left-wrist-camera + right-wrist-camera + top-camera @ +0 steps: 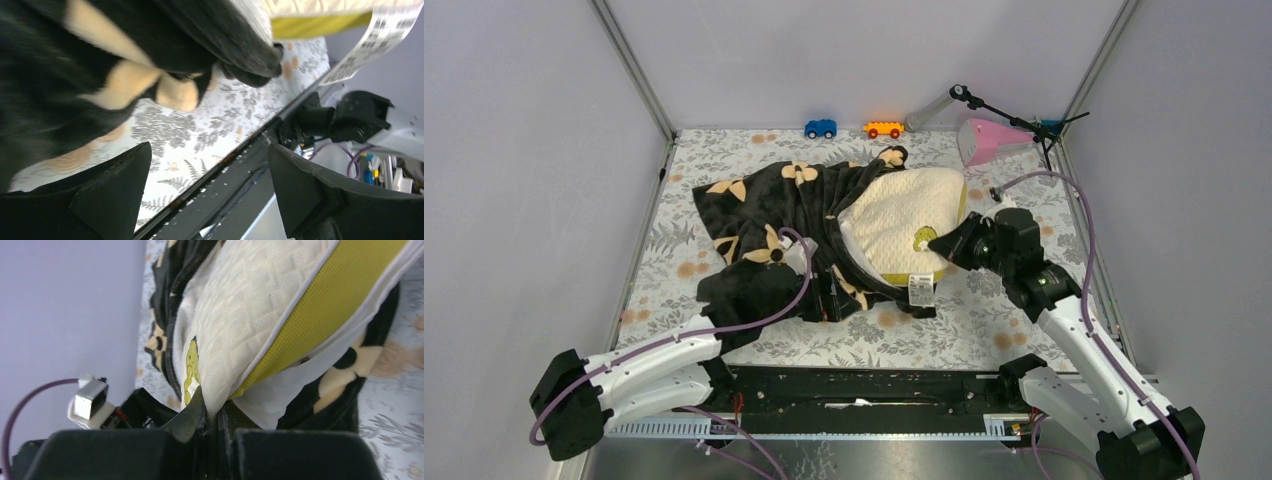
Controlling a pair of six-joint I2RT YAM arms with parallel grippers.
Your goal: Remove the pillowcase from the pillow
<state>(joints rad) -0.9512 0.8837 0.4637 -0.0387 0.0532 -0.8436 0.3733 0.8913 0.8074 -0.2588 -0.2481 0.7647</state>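
Top external view: a big cream-white quilted pillow (911, 222) with a yellow-green side band lies half out of a plush black pillowcase (769, 205) printed with tan flowers, both on a grey leaf-print floor sheet (964, 325). The bared end of the pillow points right. The bunched cover wraps its left part and trails off farther left, so the pillow's long axis runs roughly left to right. At the pillow's near-right edge, the right gripper (212, 415) is pressed together on the cream quilting beside the yellow band, a pinch the right wrist view shows plainly. Off the pillow's near-left side, the left gripper (209, 150) hangs with its fingers spread wide and nothing between them, the black fabric just beyond their tips. The left arm is the nearer to the cover's open hem. On that showing, the coming move is for it to take the hem and draw it rightward, toward the pinched end.
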